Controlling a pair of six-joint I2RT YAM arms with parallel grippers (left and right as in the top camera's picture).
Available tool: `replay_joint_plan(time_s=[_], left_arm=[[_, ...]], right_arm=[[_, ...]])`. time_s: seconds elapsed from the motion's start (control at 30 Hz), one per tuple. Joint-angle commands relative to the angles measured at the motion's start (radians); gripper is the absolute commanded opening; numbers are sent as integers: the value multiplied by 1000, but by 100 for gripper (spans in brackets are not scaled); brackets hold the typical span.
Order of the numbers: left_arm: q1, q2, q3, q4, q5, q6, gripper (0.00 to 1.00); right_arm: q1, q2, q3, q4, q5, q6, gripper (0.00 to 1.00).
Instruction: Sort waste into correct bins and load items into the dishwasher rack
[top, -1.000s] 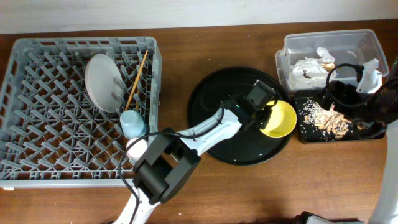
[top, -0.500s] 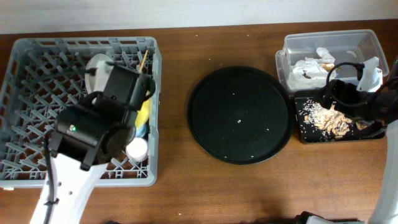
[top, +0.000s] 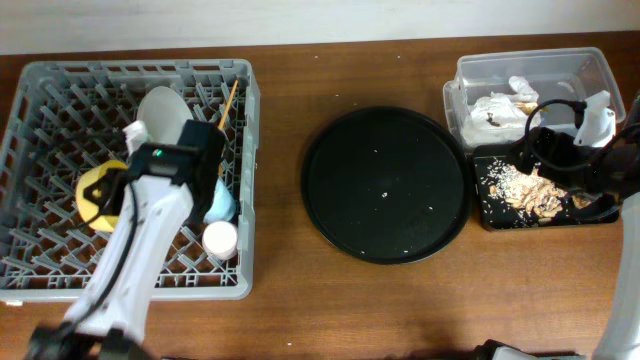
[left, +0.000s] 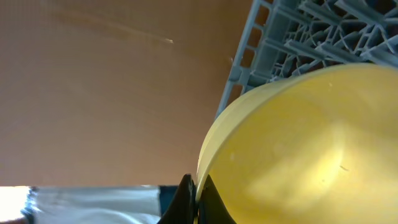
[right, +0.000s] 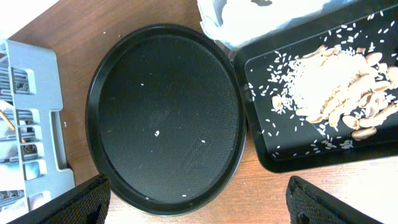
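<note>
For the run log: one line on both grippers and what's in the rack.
left gripper: shut on yellow bowl, over dishwasher rack | right gripper: open, over scrap tray | in rack: plate, blue cup, pink cup, chopsticks

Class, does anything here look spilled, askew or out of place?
Only small spills: a few white crumbs lie scattered on the round black tray, and loose grains speckle the shallow black tray around its scrap heap.
</note>
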Motion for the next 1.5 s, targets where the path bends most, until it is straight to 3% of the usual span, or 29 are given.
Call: replay_joint_plan(time_s=[0.0,0.2,0.33,0.6,0.7,0.9,0.93,0.97,1.0,1.03,1.2,1.47], left_arm=[[-3,146,-10,6,-144,16,0],[-2,214,-10,13,-170,-37,0],[-3,214,-15,40,-75,-54,0],[-3,214,-135,282,-163,-74,0],[-23,214,-174,284,-153,-74,0],[-180,214,-182,306,19,-74,0],[-201,214,-182,318,52,-74,13],[-217,214,-182,336,94,-74,48],[-224,214,-182,340,134,-74,64],[-226,214,-182,348,185,-74,99],[-230,214,-125,354,188,-12,98],[-230,207,-32,365,206,-9,96]], right_arm=[[-3,12,9,2,6,-7,91],[-3,42,7,2,8,-8,91],[-3,53,7,2,8,-7,91],[-3,53,7,0,8,-6,91],[-3,53,7,-2,8,-6,91],[-3,53,7,2,8,-6,91],[-3,53,7,1,8,-6,91],[-3,53,7,1,8,-6,91],[-3,53,7,1,8,-6,91],[-3,53,7,1,8,-6,91],[-3,53,7,0,5,-6,91],[-3,53,7,-6,5,-6,91]])
